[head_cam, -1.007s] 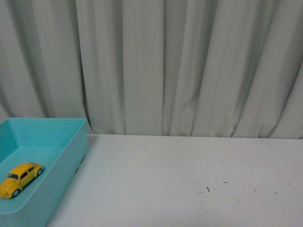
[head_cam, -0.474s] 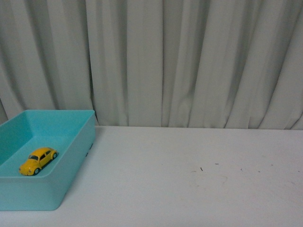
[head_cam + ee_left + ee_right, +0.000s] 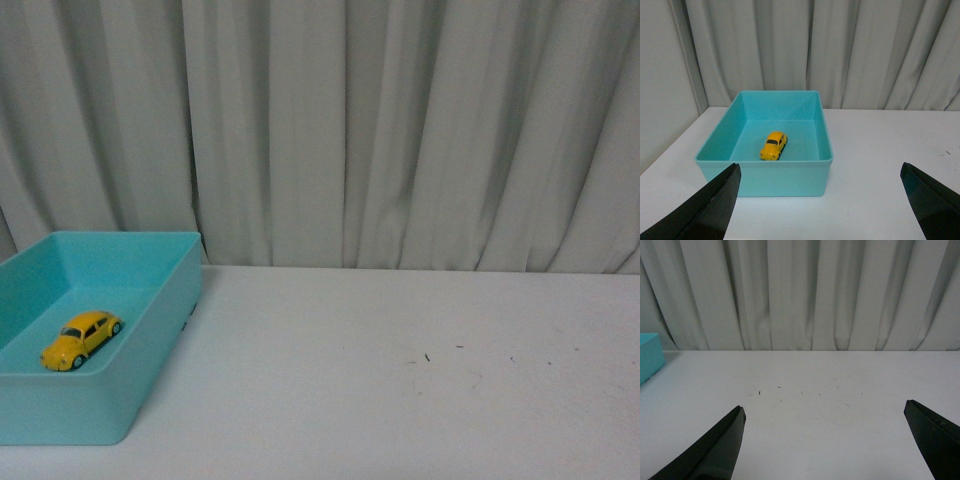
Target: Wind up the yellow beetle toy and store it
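Landmark: the teal bin [image 3: 150, 330] is taken as reference; it stands at the left end of the white table [image 3: 400, 400], its far wall close to the grey curtain [image 3: 400, 130].

Yellow beetle toy [image 3: 81, 339]: seen resting on its wheels on the floor of the bin, roughly mid-floor, clear of all four walls and tilted diagonally to them. The same placement is shown in the left wrist view [image 3: 774, 145].

Left gripper [image 3: 820, 200]: held spread wide and empty, raised in front of the bin's near wall. Nothing is gripped.

Right gripper [image 3: 825, 440]: likewise spread wide and empty, over bare table well to the right of the bin, with only small dark specks [image 3: 790, 392] beneath it.

Task status: storage is judged complete; whether the spring was wound cannot be told.

Risk 1: if the spring is loaded, the toy could roll into a bin wall; the walls are judged high enough to contain it.

Risk 2: a low pass of the left gripper could catch the near rim and shift or tip the bin.

Risk 3: a re-grasp would be awkward, as wide fingers could scrape the bin walls.
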{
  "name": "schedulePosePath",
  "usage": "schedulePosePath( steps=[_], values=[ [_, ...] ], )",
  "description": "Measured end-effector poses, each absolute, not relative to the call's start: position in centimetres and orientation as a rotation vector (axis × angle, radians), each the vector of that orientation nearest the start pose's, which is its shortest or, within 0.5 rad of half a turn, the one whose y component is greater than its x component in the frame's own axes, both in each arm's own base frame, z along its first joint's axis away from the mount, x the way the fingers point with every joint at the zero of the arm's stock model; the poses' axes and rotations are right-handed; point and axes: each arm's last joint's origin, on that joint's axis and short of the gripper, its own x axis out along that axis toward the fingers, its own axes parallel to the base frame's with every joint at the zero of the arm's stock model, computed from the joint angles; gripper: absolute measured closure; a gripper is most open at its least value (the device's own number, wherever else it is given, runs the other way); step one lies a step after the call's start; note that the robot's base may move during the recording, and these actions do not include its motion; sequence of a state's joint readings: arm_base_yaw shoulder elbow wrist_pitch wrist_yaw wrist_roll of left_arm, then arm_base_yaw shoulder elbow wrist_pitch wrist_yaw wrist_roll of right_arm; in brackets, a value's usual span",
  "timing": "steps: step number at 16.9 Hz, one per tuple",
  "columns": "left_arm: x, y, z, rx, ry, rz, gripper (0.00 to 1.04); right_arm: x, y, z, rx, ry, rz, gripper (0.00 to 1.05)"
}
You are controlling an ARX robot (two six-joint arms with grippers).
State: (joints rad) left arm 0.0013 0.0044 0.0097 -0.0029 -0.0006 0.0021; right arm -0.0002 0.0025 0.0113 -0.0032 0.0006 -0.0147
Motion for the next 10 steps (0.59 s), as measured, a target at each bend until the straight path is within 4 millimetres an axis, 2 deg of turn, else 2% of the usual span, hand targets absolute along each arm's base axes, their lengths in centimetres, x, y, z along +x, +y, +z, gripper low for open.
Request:
schedulePosePath(
  steps=[10],
  values=[
    [9.74, 0.01, 16.62, 0.002, -0.002, 0.002, 0.07, 9.72, 0.0, 16.68, -0.015, -0.006, -0.001, 0.07]
  ],
)
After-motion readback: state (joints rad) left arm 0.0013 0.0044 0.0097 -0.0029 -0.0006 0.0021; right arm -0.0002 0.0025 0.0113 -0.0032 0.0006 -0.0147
